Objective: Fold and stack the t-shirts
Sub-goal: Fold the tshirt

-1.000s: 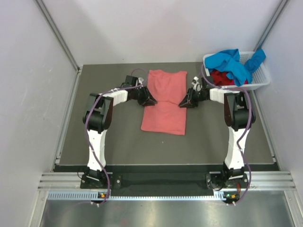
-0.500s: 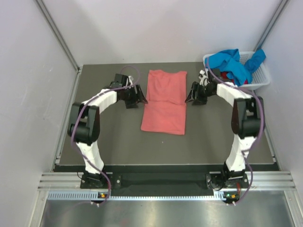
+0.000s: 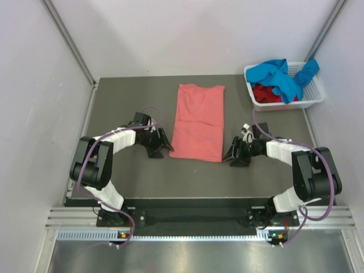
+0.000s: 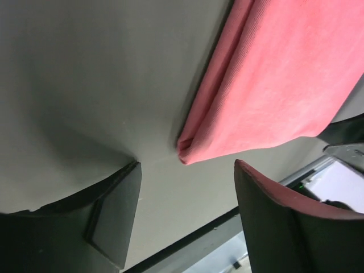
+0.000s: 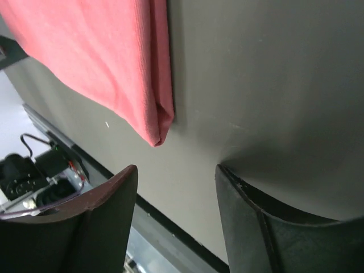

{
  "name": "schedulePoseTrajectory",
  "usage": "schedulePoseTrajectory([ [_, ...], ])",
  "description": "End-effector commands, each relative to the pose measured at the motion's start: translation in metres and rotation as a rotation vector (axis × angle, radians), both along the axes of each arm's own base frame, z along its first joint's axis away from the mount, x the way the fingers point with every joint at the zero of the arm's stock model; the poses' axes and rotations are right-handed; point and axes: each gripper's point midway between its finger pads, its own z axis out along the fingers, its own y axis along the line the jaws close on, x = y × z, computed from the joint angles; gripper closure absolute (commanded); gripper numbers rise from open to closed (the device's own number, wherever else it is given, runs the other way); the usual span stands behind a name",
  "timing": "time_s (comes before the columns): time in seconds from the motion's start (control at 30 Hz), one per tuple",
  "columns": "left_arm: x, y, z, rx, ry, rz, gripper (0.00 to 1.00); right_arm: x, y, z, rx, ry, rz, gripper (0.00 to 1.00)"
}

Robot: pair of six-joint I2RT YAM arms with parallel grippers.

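Note:
The salmon-pink t-shirt [image 3: 198,120] lies flat on the grey table, folded into a long strip. My left gripper [image 3: 163,149] is open beside the shirt's near left corner [image 4: 187,153], low over the table. My right gripper [image 3: 231,157] is open beside the shirt's near right corner [image 5: 159,133]. Neither holds any cloth. A bright blue t-shirt [image 3: 278,75] and a dark red t-shirt [image 3: 264,94] lie in the white basket [image 3: 314,98] at the back right.
The table [image 3: 136,176] has a black front edge with a metal rail below. Grey walls stand close on the left, back and right. The basket sits against the right wall.
Both grippers have moved from the shirt's middle and far sides toward me, down to its near corners. The shirt has not moved.

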Motion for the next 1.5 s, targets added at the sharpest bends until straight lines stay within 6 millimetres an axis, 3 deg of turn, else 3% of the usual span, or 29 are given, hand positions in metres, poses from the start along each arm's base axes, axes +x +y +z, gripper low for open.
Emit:
schedulePoseTrajectory([
  [0.0,0.004,-0.004,-0.008,0.023,0.003,0.082,0.3,0.023,0.01,0.012,0.056,-0.122,-0.085,0.43],
  [0.07,-0.002,0.004,-0.018,0.099,0.053,0.149,0.31,0.015,0.008,0.003,0.05,-0.089,-0.116,0.44],
  [0.27,-0.017,0.0,-0.034,0.101,0.154,0.247,0.34,0.015,0.007,-0.012,0.057,-0.056,-0.227,0.45],
  [0.5,-0.011,0.0,-0.044,0.117,0.178,0.275,0.45,0.012,0.009,-0.028,0.037,-0.006,-0.252,0.5],
  [0.87,-0.008,-0.003,-0.052,0.114,0.181,0.263,0.65,-0.002,0.013,-0.038,-0.002,0.027,-0.245,0.5],
  [1.03,-0.009,-0.001,-0.054,0.125,0.177,0.249,0.72,0.005,0.011,-0.045,-0.028,0.014,-0.249,0.52],
  [1.13,-0.012,0.0,-0.056,0.132,0.181,0.24,0.77,0.01,0.011,-0.053,-0.04,0.015,-0.241,0.62],
  [1.2,-0.013,0.001,-0.056,0.134,0.176,0.231,0.96,0.012,0.013,-0.055,-0.036,0.012,-0.229,0.76],
  [1.27,-0.017,0.002,-0.058,0.142,0.176,0.216,1.0,0.01,0.013,-0.055,-0.04,0.004,-0.204,0.93],
  [1.3,-0.018,0.002,-0.057,0.144,0.17,0.202,1.0,0.009,0.014,-0.053,-0.037,-0.002,-0.188,0.97],
  [1.43,-0.04,0.006,-0.055,0.19,0.161,0.167,1.0,0.004,0.013,-0.036,-0.069,-0.074,-0.095,1.0],
  [1.47,-0.045,0.002,-0.046,0.184,0.133,0.154,1.0,-0.003,0.011,-0.035,-0.089,-0.076,-0.063,1.0],
])
